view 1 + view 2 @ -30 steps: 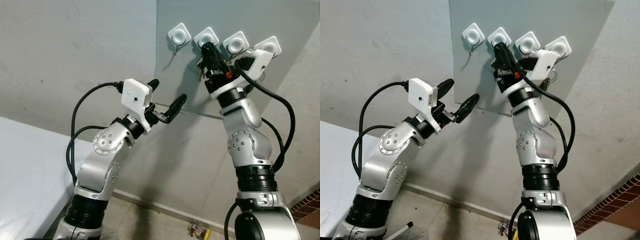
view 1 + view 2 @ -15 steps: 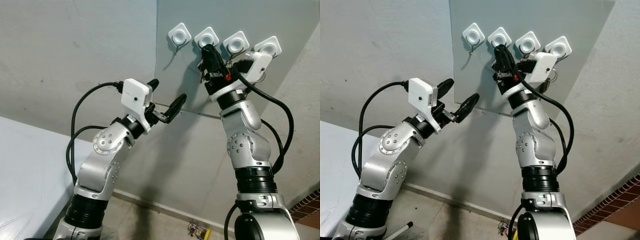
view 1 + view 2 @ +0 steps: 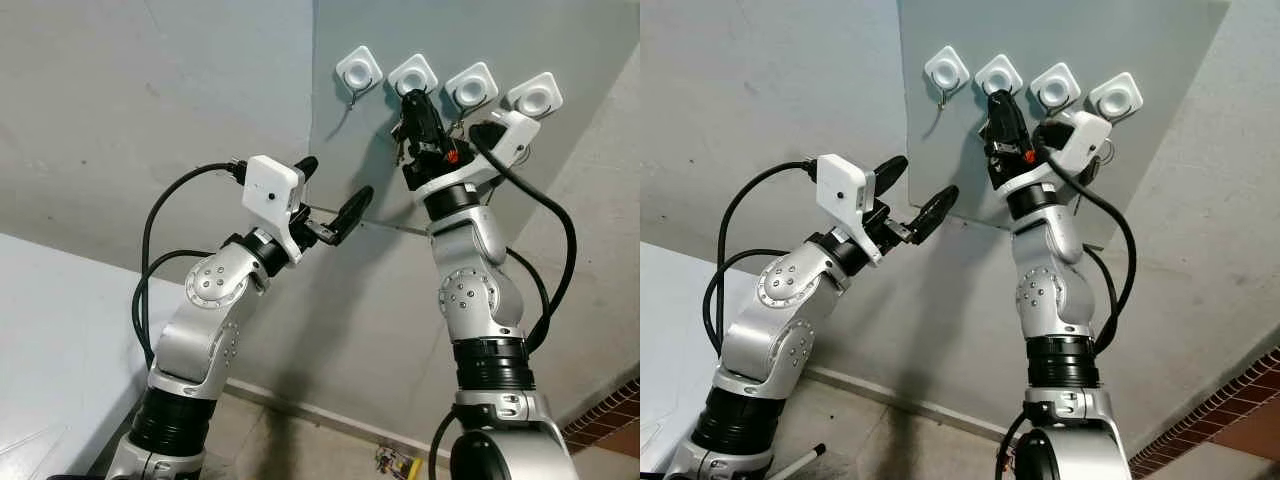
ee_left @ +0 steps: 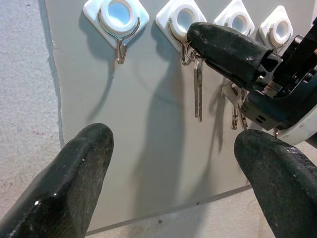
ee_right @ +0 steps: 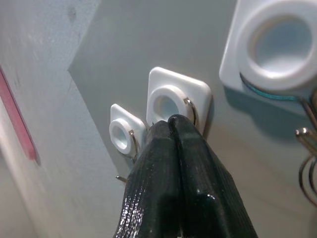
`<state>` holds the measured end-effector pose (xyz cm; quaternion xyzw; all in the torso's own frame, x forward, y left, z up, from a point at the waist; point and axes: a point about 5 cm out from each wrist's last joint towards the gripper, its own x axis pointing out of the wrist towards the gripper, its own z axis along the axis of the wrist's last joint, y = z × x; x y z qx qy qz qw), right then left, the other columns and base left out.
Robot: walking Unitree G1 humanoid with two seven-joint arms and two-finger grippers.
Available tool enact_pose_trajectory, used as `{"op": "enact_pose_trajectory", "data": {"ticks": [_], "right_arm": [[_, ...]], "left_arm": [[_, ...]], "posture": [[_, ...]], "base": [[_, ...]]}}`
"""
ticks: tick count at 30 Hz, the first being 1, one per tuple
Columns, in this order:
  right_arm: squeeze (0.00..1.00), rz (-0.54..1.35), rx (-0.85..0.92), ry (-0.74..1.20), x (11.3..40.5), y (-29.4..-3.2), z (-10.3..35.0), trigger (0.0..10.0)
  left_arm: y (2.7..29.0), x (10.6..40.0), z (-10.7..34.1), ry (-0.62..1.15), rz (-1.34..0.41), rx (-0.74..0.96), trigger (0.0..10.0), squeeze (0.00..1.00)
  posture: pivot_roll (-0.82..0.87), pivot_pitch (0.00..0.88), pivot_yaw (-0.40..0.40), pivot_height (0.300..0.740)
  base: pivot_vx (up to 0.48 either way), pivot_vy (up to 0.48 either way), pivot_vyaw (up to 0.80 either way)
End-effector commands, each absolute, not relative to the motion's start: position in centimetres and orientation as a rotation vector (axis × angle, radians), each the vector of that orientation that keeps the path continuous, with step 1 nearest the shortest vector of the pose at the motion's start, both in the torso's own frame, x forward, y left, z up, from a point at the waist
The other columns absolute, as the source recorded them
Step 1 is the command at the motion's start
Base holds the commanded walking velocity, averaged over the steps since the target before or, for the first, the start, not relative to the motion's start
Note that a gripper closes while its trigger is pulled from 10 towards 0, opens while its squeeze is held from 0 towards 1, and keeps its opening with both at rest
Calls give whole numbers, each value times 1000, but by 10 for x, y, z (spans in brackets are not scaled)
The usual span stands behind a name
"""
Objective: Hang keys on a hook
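Note:
Four white square hooks are stuck in a row on a grey board (image 3: pixel 380 180) on the wall. My right gripper (image 3: pixel 410 98) is raised to the second hook (image 3: pixel 413 73) and is shut on the ring of a bunch of keys (image 4: pixel 197 87). The keys dangle below that hook. The ring (image 4: pixel 186 50) touches the hook's wire; whether it is over the wire I cannot tell. In the right wrist view the closed fingertips (image 5: pixel 171 124) sit right under the hook's wire. My left gripper (image 3: pixel 338 180) is open and holds nothing, in the air lower left of the board.
A second bunch of keys (image 4: pixel 237 106) hangs from the third hook (image 3: pixel 471 85). The first hook (image 3: pixel 358 70) carries nothing. A white surface (image 3: pixel 50 330) lies at lower left. A small colourful object (image 3: pixel 397 462) lies on the floor by the wall.
My right arm's elbow and wrist have swung left while the gripper stayed at the second hook with the keys. The left arm has not moved.

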<state>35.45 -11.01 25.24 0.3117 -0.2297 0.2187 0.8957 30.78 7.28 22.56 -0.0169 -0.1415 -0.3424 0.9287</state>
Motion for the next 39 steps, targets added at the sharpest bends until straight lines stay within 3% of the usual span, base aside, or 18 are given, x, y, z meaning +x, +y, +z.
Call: {"op": "enact_pose_trajectory", "data": {"ticks": [1, 23, 25, 39], "right_arm": [[0, 387, 705, -428, 356, -120, 240, 10000], [0, 367, 803, -407, 354, -119, 236, 10000], [1000, 380, 810, -407, 353, -117, 236, 10000], [1000, 426, 808, -448, 349, -114, 237, 10000]], "left_arm": [[72, 307, 234, -317, -702, -25, 10000, 0], [73, 307, 234, -310, -698, -30, 10000, 0], [73, 307, 234, -310, -697, -29, 10000, 0], [73, 307, 233, -310, -689, -26, 10000, 0]], "posture": [[16, 0, -24, 740], [15, 0, -25, 740], [14, 0, -24, 740], [17, 0, -24, 740]], "base": [[0, 0, 0], [0, 0, 0], [0, 0, 0], [0, 0, 0]]}}
